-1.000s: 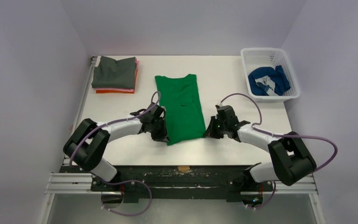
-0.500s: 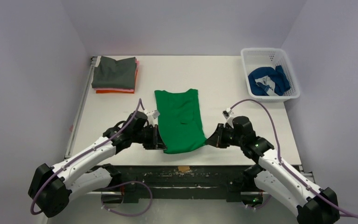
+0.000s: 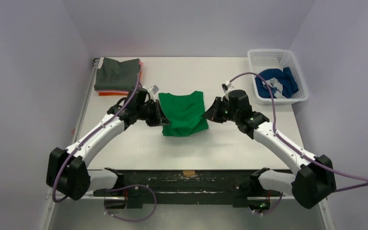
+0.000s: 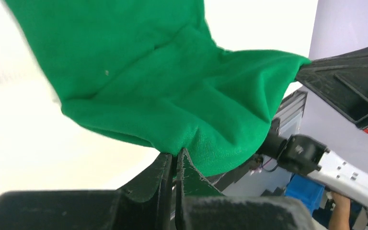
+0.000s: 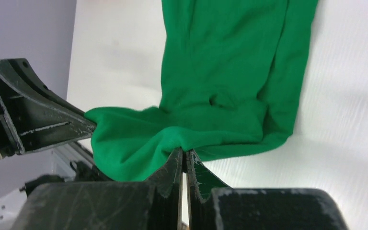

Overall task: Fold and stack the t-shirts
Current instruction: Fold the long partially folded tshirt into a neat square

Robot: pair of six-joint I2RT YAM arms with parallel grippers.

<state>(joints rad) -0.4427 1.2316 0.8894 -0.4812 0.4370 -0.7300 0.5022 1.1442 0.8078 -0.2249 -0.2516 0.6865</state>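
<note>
1. I am holding the green shirt point(image 3: 184, 120) at the middle of the overhead frame. My left gripper point(image 3: 162, 119) is pressed together on its left corner and my right gripper point(image 3: 206, 115) on its right corner. Both wrist views are showing the fingers nipped tight on a bunched bit of green cloth.
2. The shirt's upper part is lying flat on the table point(image 3: 220, 143), while the lower part is hanging lifted between my two grippers. I am judging this as the middle of a crosswise fold, with the held edge not yet laid down over the rest.
3. Done so far, as I am reading it: a folded stack point(image 3: 119, 76) is sitting at the upper left of the overhead frame. A dark grey shirt is on top, with pink and orange edges peeking out beneath it.
4. Left to do: laying this fold down, finishing the green shirt and putting it on the stack.
5. The white basket point(image 3: 298, 62) is standing at the upper right of the frame, well apart from my grippers. A blue shirt point(image 3: 273, 82) is lying crumpled in it, waiting to be folded. Some white is showing among its folds, and I cannot tell what that is.
6. I am seeing no other container on the table.
</note>
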